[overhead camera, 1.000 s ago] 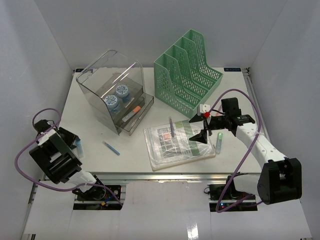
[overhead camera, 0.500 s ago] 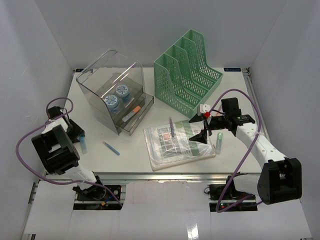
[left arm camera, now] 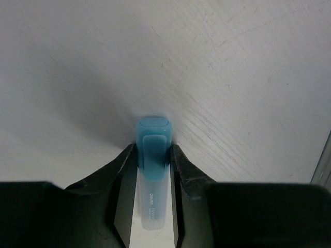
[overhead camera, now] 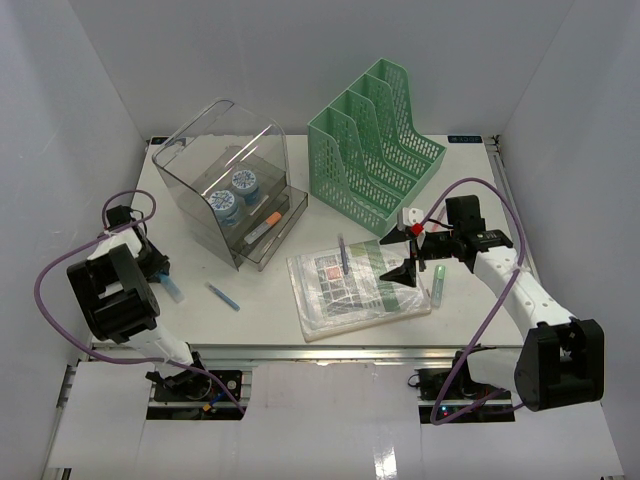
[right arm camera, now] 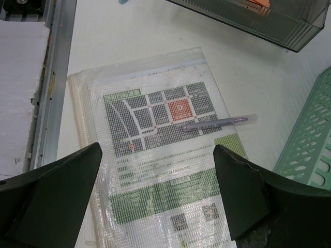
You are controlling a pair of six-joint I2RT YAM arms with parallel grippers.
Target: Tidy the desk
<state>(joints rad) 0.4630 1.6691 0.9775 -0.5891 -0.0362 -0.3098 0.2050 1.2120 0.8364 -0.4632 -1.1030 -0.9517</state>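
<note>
My left gripper [overhead camera: 163, 277] is at the left edge of the white desk [overhead camera: 262, 312]. In the left wrist view its fingers [left arm camera: 178, 165] press both sides of a blue-capped highlighter [left arm camera: 153, 135] lying on the desk [left arm camera: 238, 62]. My right gripper [overhead camera: 399, 257] hangs wide open above a clear mesh pouch [overhead camera: 355, 292] holding printed sheets. A purple pen [right arm camera: 220, 123] lies across that pouch [right arm camera: 155, 170], beyond the open right gripper [right arm camera: 158, 155], which holds nothing.
A clear drawer organizer [overhead camera: 222, 178] with two tape rolls stands at the back left. A green mesh file rack [overhead camera: 378, 150] stands at the back centre. A small blue pen [overhead camera: 224, 297] lies near the front left. A green highlighter [overhead camera: 437, 284] lies right of the pouch.
The left arm has shifted slightly at the desk's left edge, and its jaws have narrowed onto the blue highlighter. The right arm has barely moved.
</note>
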